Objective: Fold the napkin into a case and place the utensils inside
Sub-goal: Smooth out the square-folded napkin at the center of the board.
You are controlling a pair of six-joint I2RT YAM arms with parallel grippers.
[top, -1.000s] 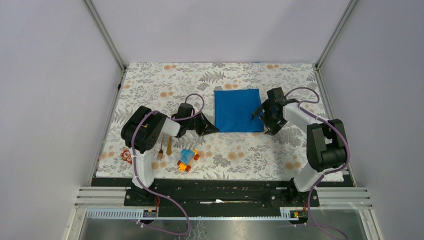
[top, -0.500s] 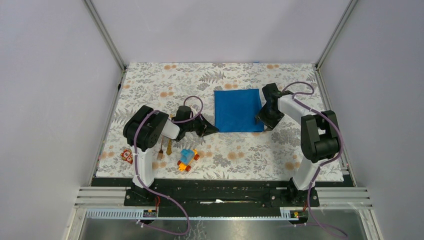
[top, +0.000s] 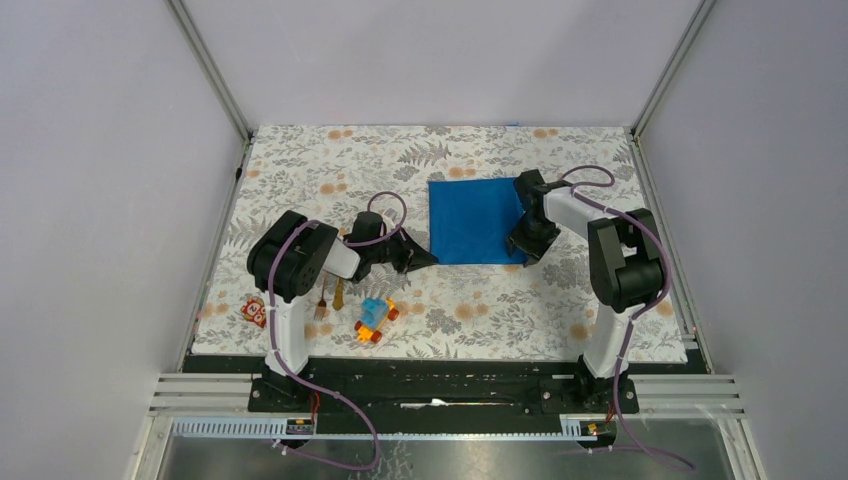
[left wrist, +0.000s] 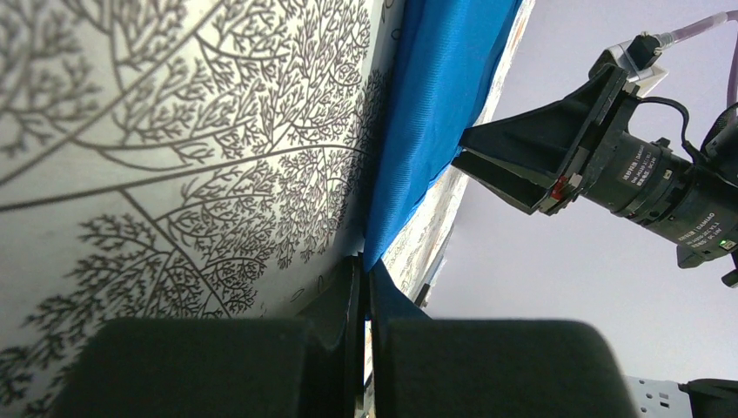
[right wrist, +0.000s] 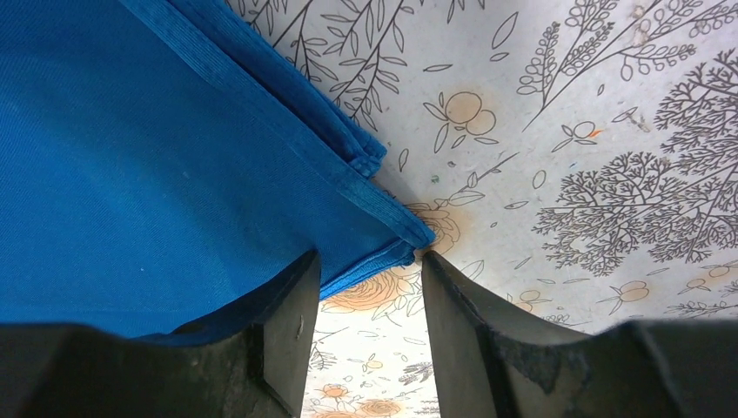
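From above, the napkin [top: 476, 220] lies flat on the patterned tabletop [top: 500, 300], towards the far middle. The left fingers [top: 415, 256] sit at its near-left corner and the right fingers [top: 524, 247] at its near-right corner. The utensils [top: 330, 293] lie well apart from it, beside the left arm's base and near a toy car [top: 375, 320]. If the two corners are lifted unevenly, the fold will likely come out skewed.

In the left wrist view, the left fingers [left wrist: 352, 300] are pressed together with the very tip of the napkin [left wrist: 435, 96] pinched between them. So little cloth is caught that a pull could slide it free.

In the right wrist view, the right fingers [right wrist: 291, 322] stand apart. One rests over the napkin [right wrist: 157, 174] and the other over bare tabletop [right wrist: 609, 131], with the corner between them. That corner shows stacked hems. Closing here may catch only some layers, or pinch them against the tabletop and drag the cloth rather than lift it.
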